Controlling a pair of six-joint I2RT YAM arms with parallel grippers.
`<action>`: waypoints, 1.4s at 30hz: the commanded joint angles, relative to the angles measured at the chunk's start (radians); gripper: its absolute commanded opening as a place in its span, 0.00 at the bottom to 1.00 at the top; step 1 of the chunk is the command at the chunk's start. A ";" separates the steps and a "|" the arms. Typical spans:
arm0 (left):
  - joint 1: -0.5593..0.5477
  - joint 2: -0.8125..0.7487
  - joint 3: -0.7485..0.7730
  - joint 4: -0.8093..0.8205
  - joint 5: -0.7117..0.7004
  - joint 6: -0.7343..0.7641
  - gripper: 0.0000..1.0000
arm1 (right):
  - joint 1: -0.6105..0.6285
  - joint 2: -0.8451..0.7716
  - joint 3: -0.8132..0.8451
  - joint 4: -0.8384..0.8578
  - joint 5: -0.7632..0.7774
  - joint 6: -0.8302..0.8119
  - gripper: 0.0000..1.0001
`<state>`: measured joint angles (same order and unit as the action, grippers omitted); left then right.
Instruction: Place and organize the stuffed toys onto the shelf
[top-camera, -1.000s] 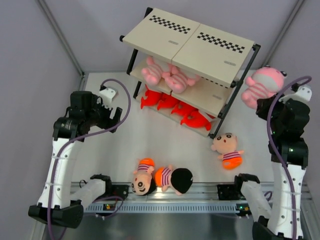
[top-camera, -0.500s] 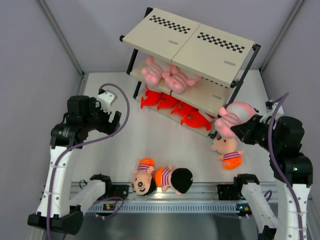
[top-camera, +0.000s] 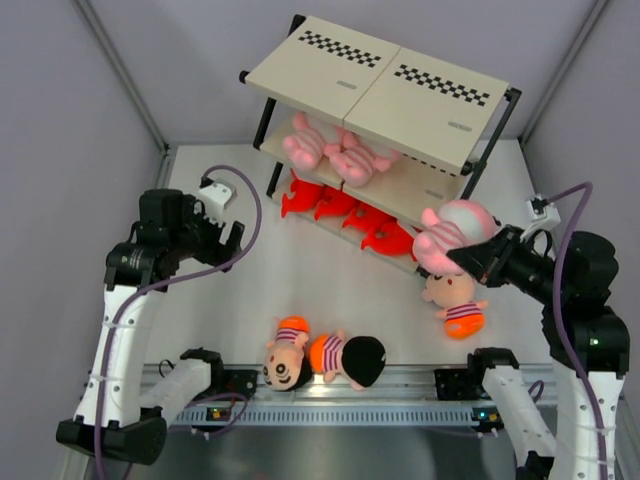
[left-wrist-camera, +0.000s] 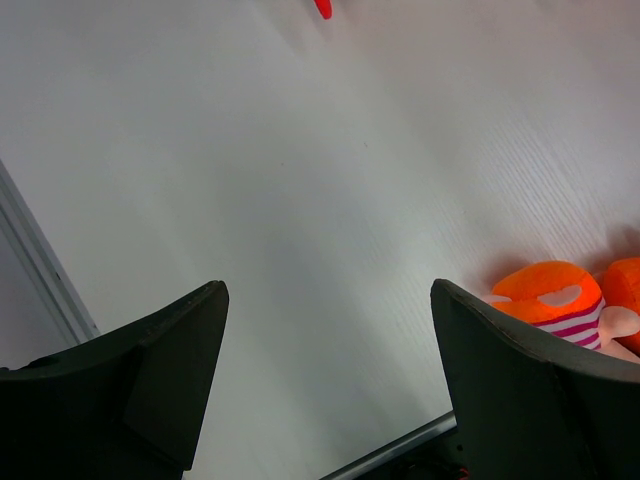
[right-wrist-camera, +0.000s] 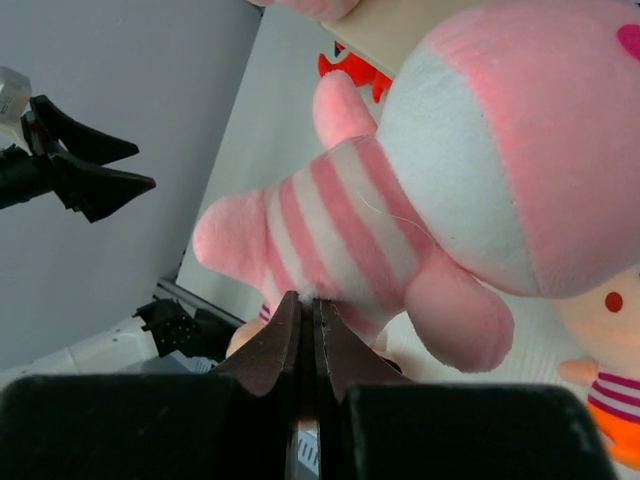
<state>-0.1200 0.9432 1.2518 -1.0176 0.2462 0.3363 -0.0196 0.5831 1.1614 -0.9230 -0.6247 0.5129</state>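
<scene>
Just ahead of the right hand (right-wrist-camera: 308, 300), whose fingers are pressed together on a pinch of its striped belly, hangs a pink plush animal (top-camera: 452, 230). Its long axis lies crosswise to the fingers, feet toward the left arm's side and pale head toward the right, clear of the tabletop (top-camera: 300, 260). Below the hand sits a boy doll (top-camera: 456, 302). Beyond the plush stands the shelf (top-camera: 380, 85). The left hand (left-wrist-camera: 328, 295) is spread wide above the tabletop, with an orange-shorted doll (left-wrist-camera: 555, 305) off to its right.
</scene>
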 joint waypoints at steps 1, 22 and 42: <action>0.003 0.009 0.018 0.013 0.010 0.004 0.88 | 0.012 0.034 0.041 0.104 -0.076 0.016 0.00; 0.003 0.055 0.051 0.013 -0.001 0.000 0.88 | 0.233 0.156 -0.027 0.380 0.337 0.074 0.00; 0.003 0.055 0.058 0.013 -0.013 0.010 0.88 | 0.495 0.136 -0.325 0.806 0.856 0.272 0.00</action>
<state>-0.1200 1.0122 1.2701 -1.0176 0.2443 0.3359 0.4416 0.7197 0.8307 -0.2596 0.0719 0.7540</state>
